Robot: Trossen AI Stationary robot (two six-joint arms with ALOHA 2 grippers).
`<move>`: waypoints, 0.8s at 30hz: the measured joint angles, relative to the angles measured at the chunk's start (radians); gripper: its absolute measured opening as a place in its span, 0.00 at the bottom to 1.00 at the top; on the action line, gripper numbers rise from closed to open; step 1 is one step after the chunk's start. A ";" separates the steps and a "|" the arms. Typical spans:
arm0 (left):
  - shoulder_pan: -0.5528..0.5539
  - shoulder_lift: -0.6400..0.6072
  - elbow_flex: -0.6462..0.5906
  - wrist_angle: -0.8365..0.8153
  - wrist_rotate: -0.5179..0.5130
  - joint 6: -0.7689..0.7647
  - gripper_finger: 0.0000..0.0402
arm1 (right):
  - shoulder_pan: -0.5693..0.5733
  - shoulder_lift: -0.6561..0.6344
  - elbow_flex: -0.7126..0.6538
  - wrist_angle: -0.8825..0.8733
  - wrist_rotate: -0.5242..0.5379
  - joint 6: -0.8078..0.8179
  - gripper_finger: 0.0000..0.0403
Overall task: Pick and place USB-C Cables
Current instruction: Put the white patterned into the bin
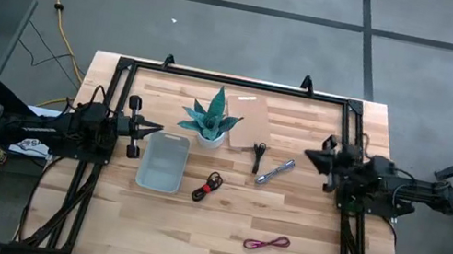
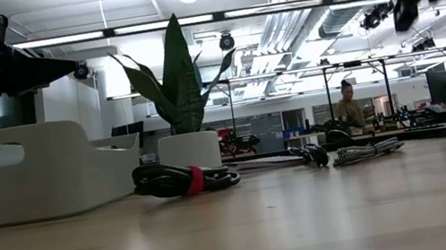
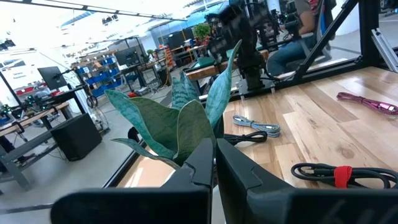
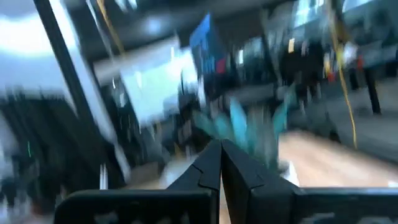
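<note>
From above, the left gripper is sitting with fingers together, holding nothing, at the upper left corner of a pale grey plastic bin; its arm is reaching in level from the left. The right gripper, also pinched together and empty, is hovering right of a silver-grey braided cable bundle, beside a small black cable bundle. A black cable with a red-orange tie is lying just right of the bin; a magenta-red cable is lying nearer the wooden table's front edge. A potted green plant is standing behind the bin.

At table height, the red-tied cable is resting before the plant pot, a workshop behind.

Both wrist views are showing fingers meeting
</note>
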 joint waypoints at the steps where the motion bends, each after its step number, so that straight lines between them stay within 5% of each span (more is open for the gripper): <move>1: 0.000 0.000 0.000 0.000 0.000 0.000 0.00 | 0.000 0.008 0.000 0.072 -0.005 -0.012 0.00; 8: 0.000 0.000 0.000 0.000 0.000 0.000 0.00 | 0.000 0.210 0.159 0.095 -0.030 -0.060 0.08; 12: 0.000 0.000 0.000 0.000 0.000 0.000 0.00 | 0.000 0.401 0.327 -0.126 0.044 -0.122 0.23; 19: 0.000 0.000 0.000 0.000 0.000 0.000 0.00 | -0.001 0.694 0.662 -0.802 0.085 -0.149 0.46; 24: 0.000 0.000 0.000 0.000 0.000 0.000 0.00 | -0.001 0.887 0.743 -0.925 0.083 -0.204 0.51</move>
